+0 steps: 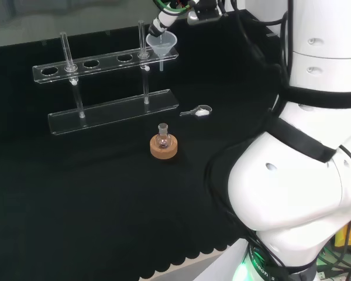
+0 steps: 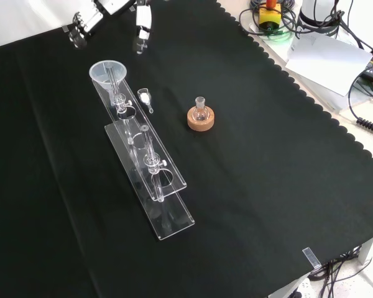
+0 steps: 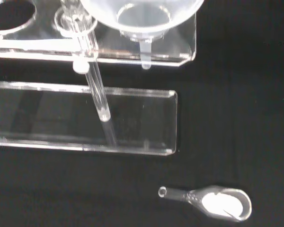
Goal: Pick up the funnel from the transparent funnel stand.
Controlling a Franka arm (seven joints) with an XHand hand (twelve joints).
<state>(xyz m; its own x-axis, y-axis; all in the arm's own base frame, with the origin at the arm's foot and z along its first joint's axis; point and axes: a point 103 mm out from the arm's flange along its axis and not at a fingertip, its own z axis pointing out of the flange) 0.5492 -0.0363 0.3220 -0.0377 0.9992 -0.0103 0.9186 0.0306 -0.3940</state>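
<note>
A: Head view: where is the funnel (image 1: 161, 43)?
B: Seated in the stand (image 1: 105, 61)'s end hole; hand (image 2: 143, 25) above, fingers straight, apart.
A: Wrist view adds?
B: White powder in the scoop (image 3: 217, 203).

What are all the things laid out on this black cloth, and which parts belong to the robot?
funnel: one, clear, sitting in the end hole of the stand's upper shelf, at the right end in the head view.
funnel stand: one, transparent, two shelves on posts, on the cloth at the head view's left.
small flask: one, clear glass, upright in its ring, in front of the stand in the head view.
cork ring: one, tan, under the flask.
scoop: one, clear, holding white powder, lying on the cloth between stand and flask.
black cloth: one, covering the bench.
hand: black and white, above the funnel, not touching it.
arm: white links at the head view's right.
</note>
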